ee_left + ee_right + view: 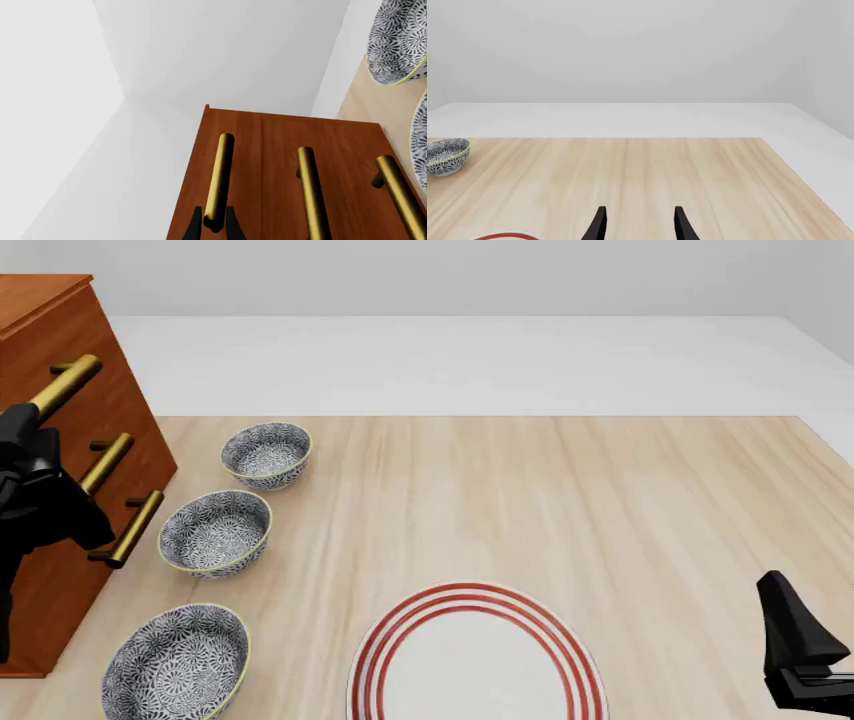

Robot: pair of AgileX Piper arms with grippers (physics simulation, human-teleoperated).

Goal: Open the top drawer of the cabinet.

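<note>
Right up against the left wrist camera, the left gripper (214, 225) has its two black fingers (195, 227) sitting either side of the brass bar handle (219, 175) of the top drawer (230, 125), with the bar's end tucked between the tips. It looks pinched on the handle, though only the fingertips show at the edge of the frame, so I can't say how tight the grip really is. Going outward from there, the top drawer looks flush with the rest of the cabinet (60, 315) front, so it isn't pulled out. The cabinet stands at the far left edge of the table (561, 500) in the front view, and the two lower handles (313, 195) run parallel beside the top one. The black left arm (40, 495) hangs in front of the cabinet face. Just beside the cabinet are three patterned bowls (267, 453) in a row, none touching each other, and a white plate with red rings (474, 660) lies at the near edge of the table. Way over on the other side, well apart from everything, the right gripper (638, 225) hovers over bare wood with its fingers spread and nothing between them.
</note>
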